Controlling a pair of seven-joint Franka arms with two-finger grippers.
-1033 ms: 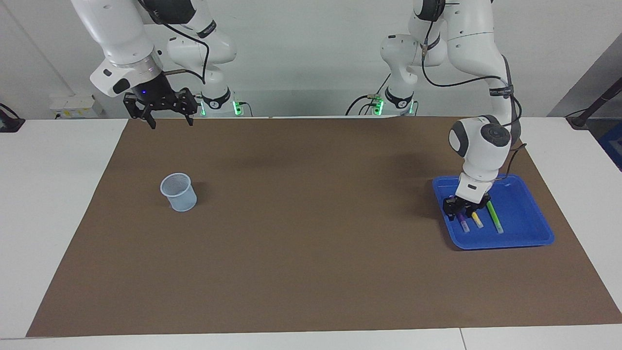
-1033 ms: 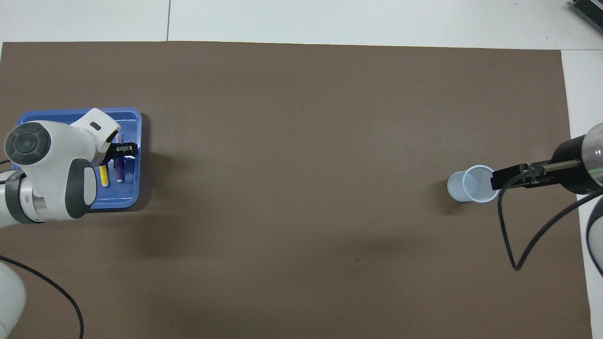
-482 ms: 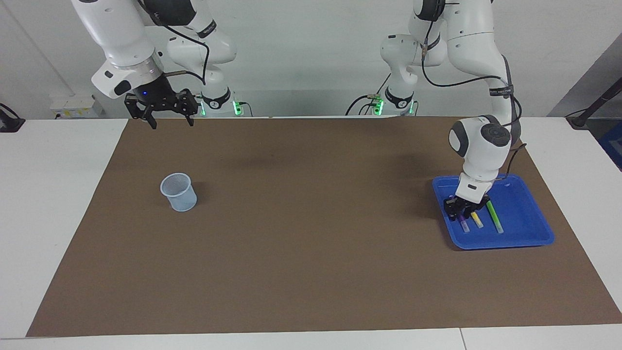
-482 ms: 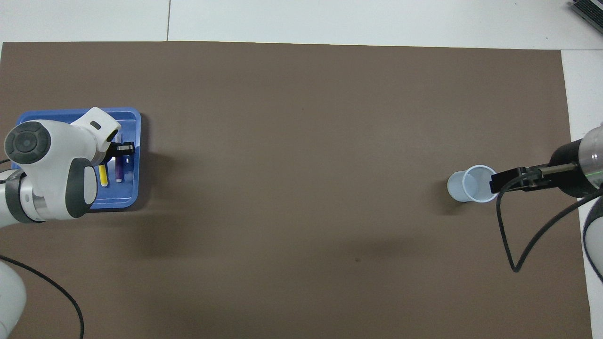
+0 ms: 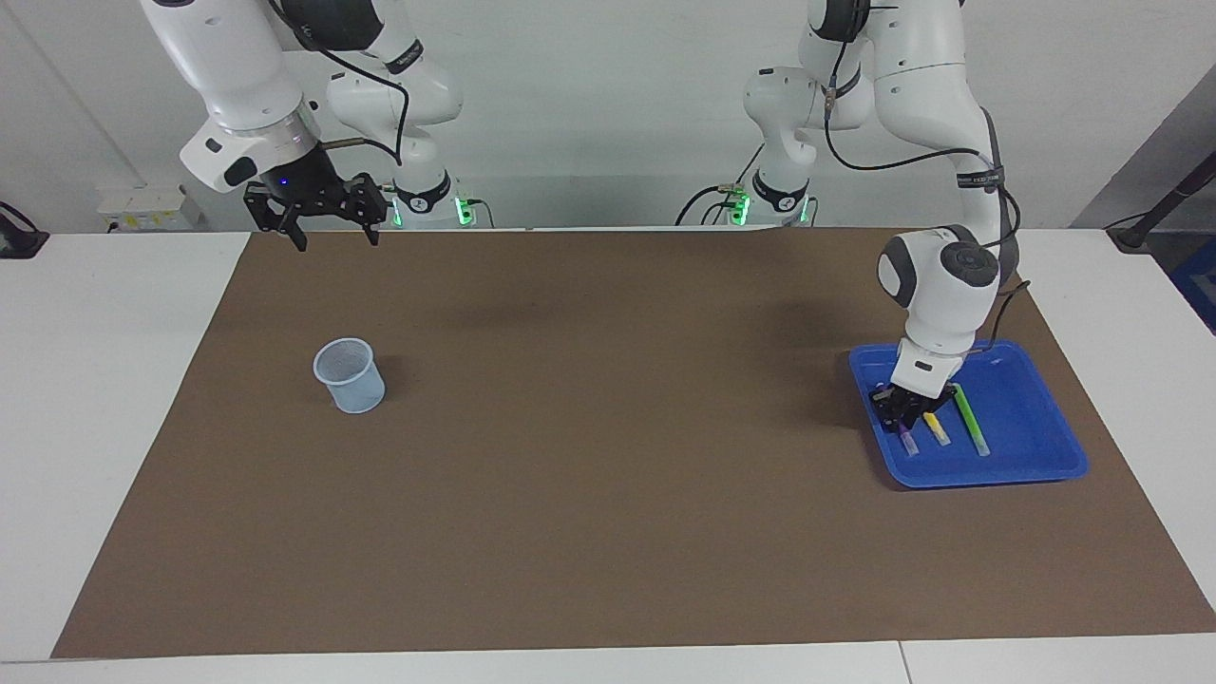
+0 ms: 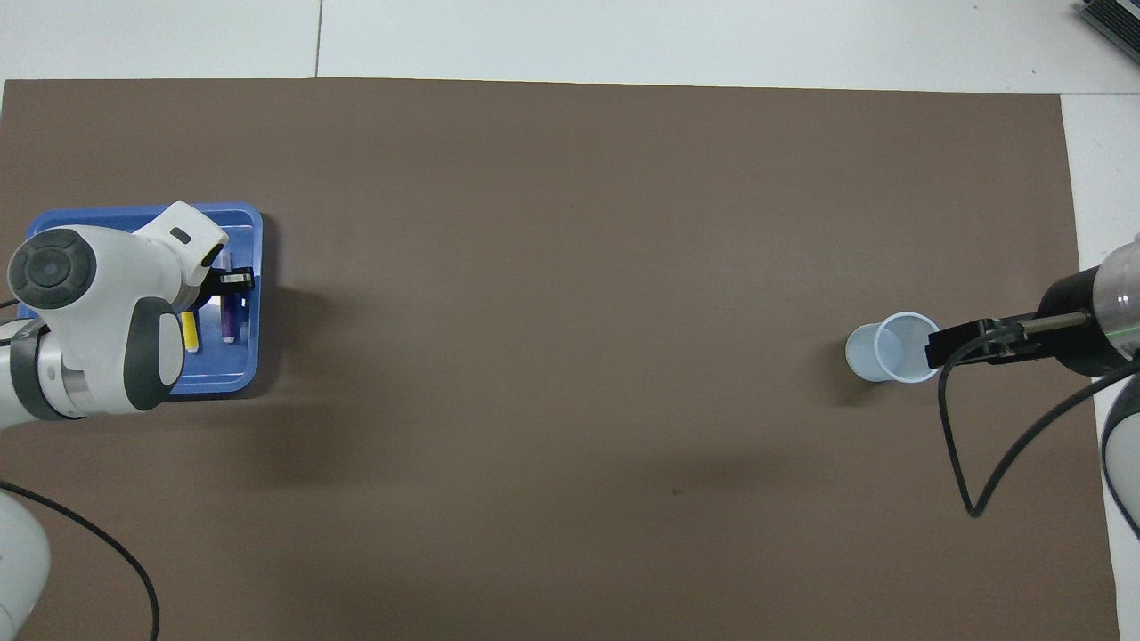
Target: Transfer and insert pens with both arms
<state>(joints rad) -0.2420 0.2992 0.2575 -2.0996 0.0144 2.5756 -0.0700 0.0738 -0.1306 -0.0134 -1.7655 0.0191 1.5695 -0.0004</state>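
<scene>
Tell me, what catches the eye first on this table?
A bright blue tray at the left arm's end of the brown mat, with purple, yellow and green pens in it and the left gripper down on the purple one. At the other end stands a pale cup; the right gripper waits, raised.

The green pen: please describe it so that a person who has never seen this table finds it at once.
Look at the blue tray at the left arm's end of the brown mat. Three pens lie in it side by side. The green pen is the longest one, beside the yellow pen, and lies farthest from the purple pen.
</scene>
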